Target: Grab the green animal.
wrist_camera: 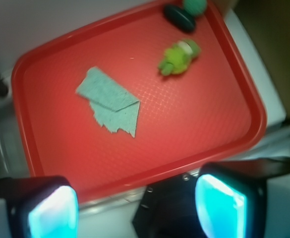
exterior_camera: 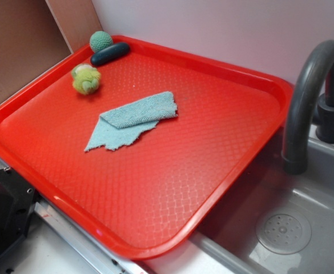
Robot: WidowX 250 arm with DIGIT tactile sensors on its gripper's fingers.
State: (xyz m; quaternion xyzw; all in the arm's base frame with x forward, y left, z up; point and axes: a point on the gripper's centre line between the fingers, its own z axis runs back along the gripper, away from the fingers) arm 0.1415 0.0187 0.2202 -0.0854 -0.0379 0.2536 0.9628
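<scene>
Green animal (exterior_camera: 86, 79), a small lumpy plush toy in yellow-green with pale patches, lies on the red tray (exterior_camera: 155, 188) near its far left corner, just in front of a dark oval piece (exterior_camera: 109, 54) and a teal knitted ball (exterior_camera: 101, 41), and apart from the folded blue cloth (exterior_camera: 135, 119) in the middle. It looks light, soft and squashy, so it should give under pressure and not slip much; nothing about it seems fragile. The rounder middle of its body seems the best place to pinch, across the narrow side. In the wrist view the gripper (wrist_camera: 135, 206) hangs well back over the tray's near edge, its fingers (wrist_camera: 53, 210) wide apart and holding nothing.
</scene>
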